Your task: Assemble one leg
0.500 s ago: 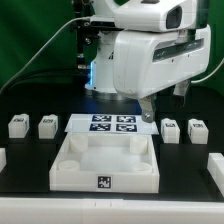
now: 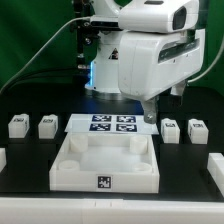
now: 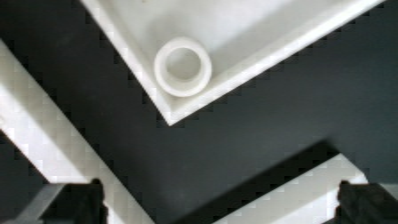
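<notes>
Four small white legs with tags stand on the black table in the exterior view: two at the left [image 2: 16,124] [image 2: 46,125] and two at the right [image 2: 170,129] [image 2: 196,128]. The large white tray-like part [image 2: 62,172] lies in front of them. My gripper [image 2: 150,112] hangs above the table off the tray's near right corner, close to the white block at the right edge. In the wrist view the gripper [image 3: 217,208] is open and empty, with its fingertips [image 3: 71,205] wide apart. A tray corner with a round socket [image 3: 182,65] lies beyond them. No leg shows in the wrist view.
The marker board [image 2: 112,124] lies flat behind the tray. White blocks sit at the exterior view's left edge [image 2: 3,158] and right edge [image 2: 214,166]. In the wrist view white strips [image 3: 45,130] cross the black table; I cannot tell what they are.
The arm's upper body has shifted slightly. The legs, the tray and the marker board have not moved.
</notes>
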You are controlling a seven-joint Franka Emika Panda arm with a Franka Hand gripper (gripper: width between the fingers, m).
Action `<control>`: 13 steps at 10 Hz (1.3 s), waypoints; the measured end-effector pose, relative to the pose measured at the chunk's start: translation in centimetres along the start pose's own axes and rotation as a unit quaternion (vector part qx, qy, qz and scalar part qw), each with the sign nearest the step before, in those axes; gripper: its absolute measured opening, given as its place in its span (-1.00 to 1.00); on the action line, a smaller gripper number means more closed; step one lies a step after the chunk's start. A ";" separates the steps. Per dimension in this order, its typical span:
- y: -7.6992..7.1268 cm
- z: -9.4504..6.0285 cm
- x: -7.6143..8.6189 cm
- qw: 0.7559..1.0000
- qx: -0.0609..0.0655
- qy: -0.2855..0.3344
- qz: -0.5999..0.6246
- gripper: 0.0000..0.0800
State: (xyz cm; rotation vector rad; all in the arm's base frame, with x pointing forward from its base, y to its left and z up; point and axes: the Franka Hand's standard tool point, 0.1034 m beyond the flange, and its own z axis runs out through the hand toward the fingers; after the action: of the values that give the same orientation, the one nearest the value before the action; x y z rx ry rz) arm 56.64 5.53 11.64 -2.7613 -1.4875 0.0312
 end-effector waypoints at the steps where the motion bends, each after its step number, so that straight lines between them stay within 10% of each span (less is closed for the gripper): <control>1: 0.0 0.0 0.0 1.000 0.000 0.000 0.000 0.63; 4: 0.0 0.0 -0.1 1.000 0.000 0.000 -0.016 0.63; 7: -3.8 0.3 -5.2 0.982 -0.001 -0.004 -0.189 0.63; 10: -6.3 4.9 -12.0 0.941 0.009 0.001 -0.340 0.63; 13: -5.8 7.4 -13.9 0.948 0.021 0.005 -0.318 0.63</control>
State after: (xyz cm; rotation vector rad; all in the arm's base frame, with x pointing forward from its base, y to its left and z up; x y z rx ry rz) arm 44.01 -2.98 4.48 -2.1121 -2.2525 0.0442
